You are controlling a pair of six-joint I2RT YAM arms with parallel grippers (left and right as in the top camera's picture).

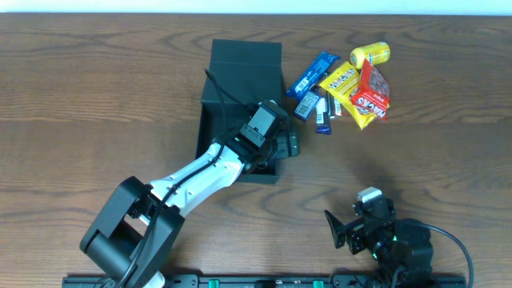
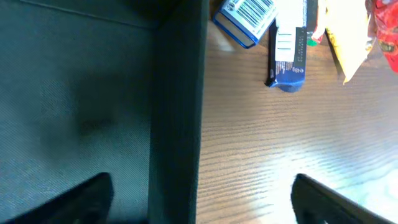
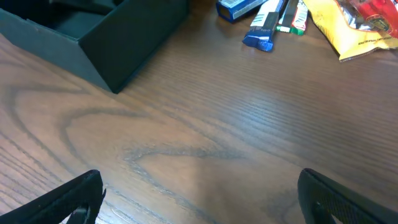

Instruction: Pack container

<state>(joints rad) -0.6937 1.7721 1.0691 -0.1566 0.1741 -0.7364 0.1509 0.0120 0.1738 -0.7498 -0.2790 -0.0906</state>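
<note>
The container (image 1: 214, 120) is a matte black square box at the table's middle, its flap lid (image 1: 246, 60) lying open on the far side. My left gripper (image 1: 282, 149) hangs open over the box's right wall. In the left wrist view the left gripper (image 2: 202, 200) straddles that wall (image 2: 177, 124), one finger over the box floor and the other over the table, with nothing between them. My right gripper (image 1: 342, 230) rests near the front edge at the right. It stands open above bare wood in the right wrist view (image 3: 199, 199). The container (image 3: 124, 43) lies far left of it.
Snack packets lie in a heap right of the box: a blue bar (image 1: 313, 74), a yellow packet (image 1: 342, 84), a red packet (image 1: 373, 96), a yellow roll (image 1: 370, 54) and small dark bars (image 1: 322, 116). One dark blue bar (image 2: 287, 50) lies nearest the left gripper.
</note>
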